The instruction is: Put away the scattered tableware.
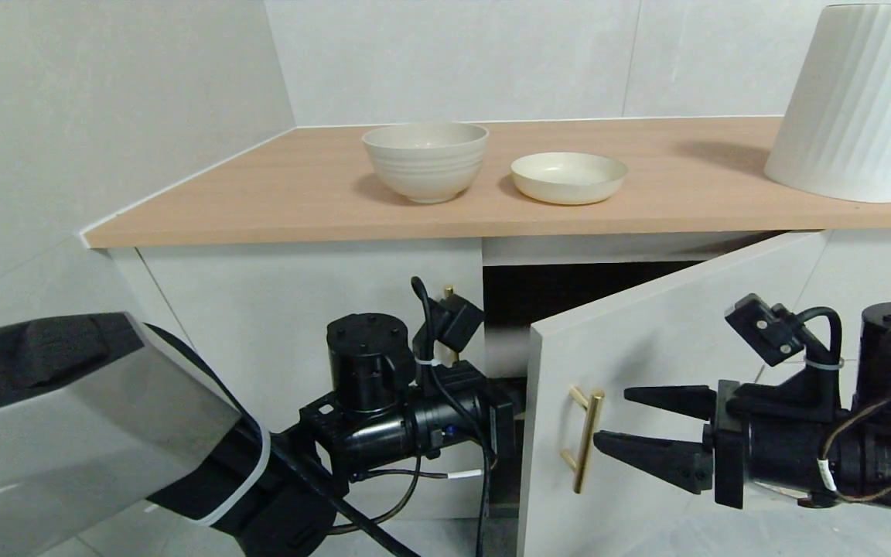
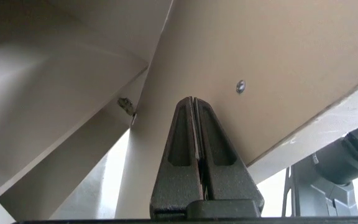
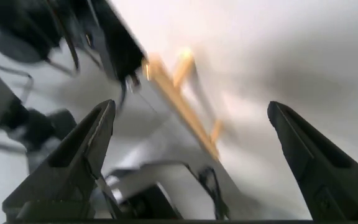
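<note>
Opening of door [image 1: 646, 363] seems in hand: left claw [image 2: 194, 102] shut, empty, behind it, right claw [image 1: 612, 416] wide open near handle [image 1: 586, 441]; next, grasp bowl [image 1: 425, 161].

You have bright, even light from the right; bowl [image 1: 425, 161] and dish [image 1: 568, 177] throw soft shadows leftward; the cabinet interior [image 1: 569, 290] is dark.

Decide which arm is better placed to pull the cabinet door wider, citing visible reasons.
Probably right: the right end effector, open, faces the gold handle on the door. The left end effector is shut, behind it.
</note>
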Controlling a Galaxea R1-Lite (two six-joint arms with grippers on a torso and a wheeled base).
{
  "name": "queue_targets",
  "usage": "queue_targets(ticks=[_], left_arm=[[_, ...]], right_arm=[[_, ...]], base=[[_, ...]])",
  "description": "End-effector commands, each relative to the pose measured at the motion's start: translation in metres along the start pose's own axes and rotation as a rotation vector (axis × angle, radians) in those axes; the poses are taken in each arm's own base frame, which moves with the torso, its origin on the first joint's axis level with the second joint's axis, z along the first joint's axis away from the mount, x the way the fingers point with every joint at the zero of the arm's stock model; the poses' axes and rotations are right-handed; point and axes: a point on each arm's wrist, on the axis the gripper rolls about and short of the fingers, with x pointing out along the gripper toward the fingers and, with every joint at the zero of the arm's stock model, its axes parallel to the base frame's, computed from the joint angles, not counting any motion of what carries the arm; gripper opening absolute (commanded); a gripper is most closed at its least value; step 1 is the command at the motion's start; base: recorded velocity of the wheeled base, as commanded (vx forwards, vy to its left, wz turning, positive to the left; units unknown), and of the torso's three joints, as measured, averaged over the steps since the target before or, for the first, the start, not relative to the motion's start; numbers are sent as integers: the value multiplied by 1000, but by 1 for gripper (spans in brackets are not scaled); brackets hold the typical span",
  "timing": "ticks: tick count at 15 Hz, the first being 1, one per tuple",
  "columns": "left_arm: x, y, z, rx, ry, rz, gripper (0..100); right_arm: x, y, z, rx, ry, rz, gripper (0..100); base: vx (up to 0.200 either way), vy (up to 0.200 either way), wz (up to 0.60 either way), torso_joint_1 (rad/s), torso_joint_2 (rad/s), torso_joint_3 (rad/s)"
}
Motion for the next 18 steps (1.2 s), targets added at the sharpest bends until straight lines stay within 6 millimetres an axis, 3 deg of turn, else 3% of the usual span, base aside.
queue_targets(ticks=[1,5,7,10,14,18], left_arm=[[-1,-1,1,1,-2,-1,0],[0,-2,1,1,-1,-4,0],[2,-1,1,-4,9,-4,0],[2,0,-1,-12,24,1,0],[6,3,-5,-17,33,3,0],[18,6,-4,-14,30,-3,0]], right_arm=[[-23,7,0,-32,-8,-53,100],[-65,26,3,-9,27,-107,100],[-74,33,-1,-4,45,-97,100],[-76,33,-3,1,56,-98,100],[-78,35,-6,0,55,-97,100],[-79,35,-7,-2,56,-92,100]], base=[[0,0,0,0,0,0],[0,0,0,0,0,0],[0,0,0,0,0,0],[0,0,0,0,0,0],[-200,0,0,6,1,-2],[0,0,0,0,0,0]])
